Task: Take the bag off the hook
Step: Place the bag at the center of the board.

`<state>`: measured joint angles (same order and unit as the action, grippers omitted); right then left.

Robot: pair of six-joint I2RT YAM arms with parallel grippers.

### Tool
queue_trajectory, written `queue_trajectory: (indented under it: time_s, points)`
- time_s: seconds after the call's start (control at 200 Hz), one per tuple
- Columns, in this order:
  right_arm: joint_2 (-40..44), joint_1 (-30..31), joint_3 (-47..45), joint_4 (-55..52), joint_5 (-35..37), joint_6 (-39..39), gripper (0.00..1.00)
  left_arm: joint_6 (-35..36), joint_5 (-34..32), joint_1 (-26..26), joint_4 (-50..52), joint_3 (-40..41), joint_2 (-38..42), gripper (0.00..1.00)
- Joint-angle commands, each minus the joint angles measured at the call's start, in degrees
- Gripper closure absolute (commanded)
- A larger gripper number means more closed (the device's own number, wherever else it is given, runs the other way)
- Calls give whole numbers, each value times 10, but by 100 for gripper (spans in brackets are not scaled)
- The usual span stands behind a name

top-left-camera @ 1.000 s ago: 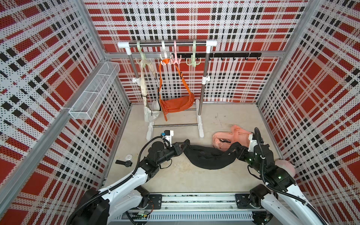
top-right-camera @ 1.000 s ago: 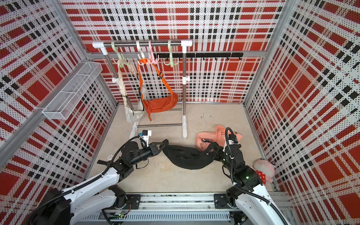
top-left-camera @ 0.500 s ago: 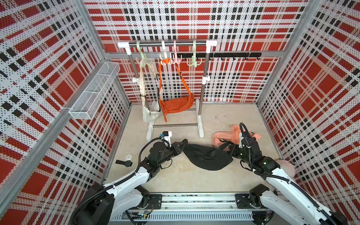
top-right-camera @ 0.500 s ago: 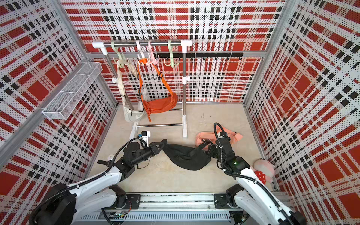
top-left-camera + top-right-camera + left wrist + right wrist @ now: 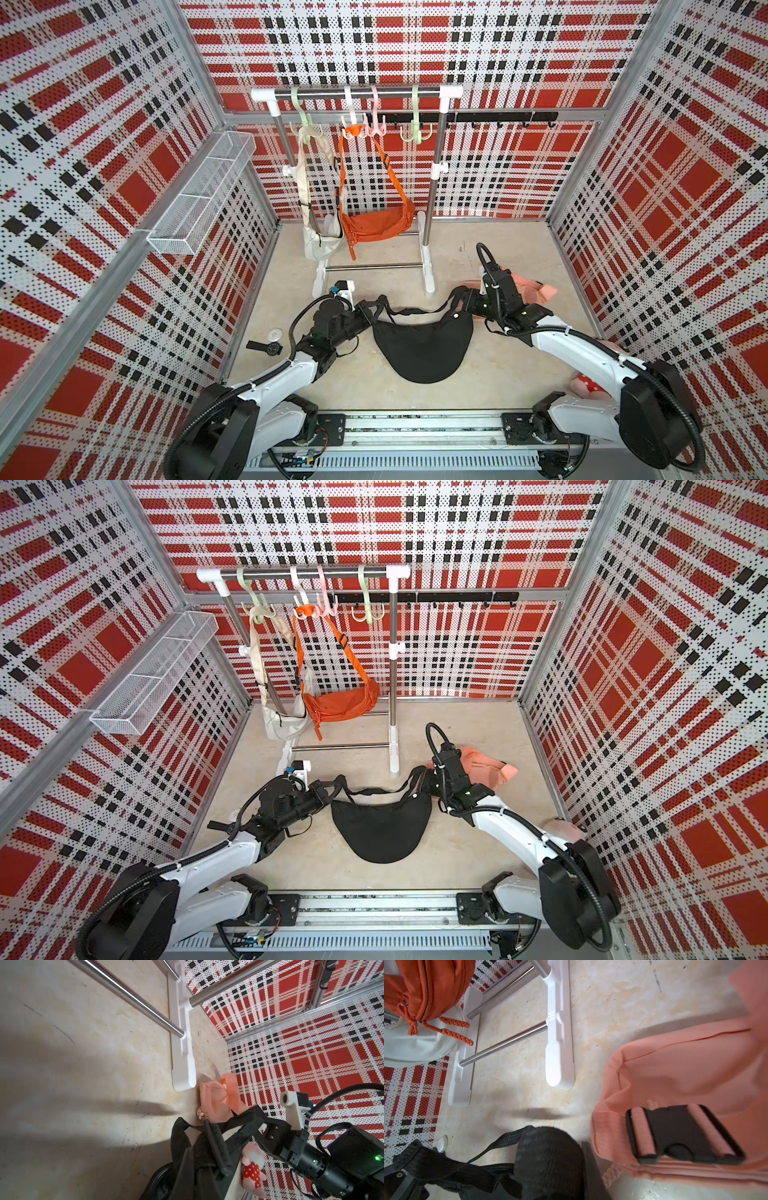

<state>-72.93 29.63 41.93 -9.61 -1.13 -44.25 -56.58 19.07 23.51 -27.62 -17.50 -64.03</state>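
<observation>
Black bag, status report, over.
Left end effector, right end effector shut on black bag, either end. Off rack, slung between them. Pink bag beside right end effector.

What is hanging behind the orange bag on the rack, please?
A white bag hangs partly behind the orange bag, on the rack; its overlapped side is covered.
</observation>
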Motion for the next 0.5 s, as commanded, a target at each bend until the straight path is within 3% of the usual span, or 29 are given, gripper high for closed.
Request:
queue_trajectory:
  time_s: [0.0, 0.14, 0.316, 0.496]
  points:
    - [-29, 10, 9, 39, -13, -7, 100, 8, 17, -6, -22, 10, -3, 100]
    - [-43, 10, 3, 41, -2, 2, 100, 4, 21, -5, -36, 18, -14, 100]
    - [-26, 1, 6, 2, 74, 36, 100, -15, 41, 5, -101, 19, -53, 100]
    - [-27, -53, 4, -9, 52, 61, 100, -28, 63, 19, -153, 0, -116, 100]
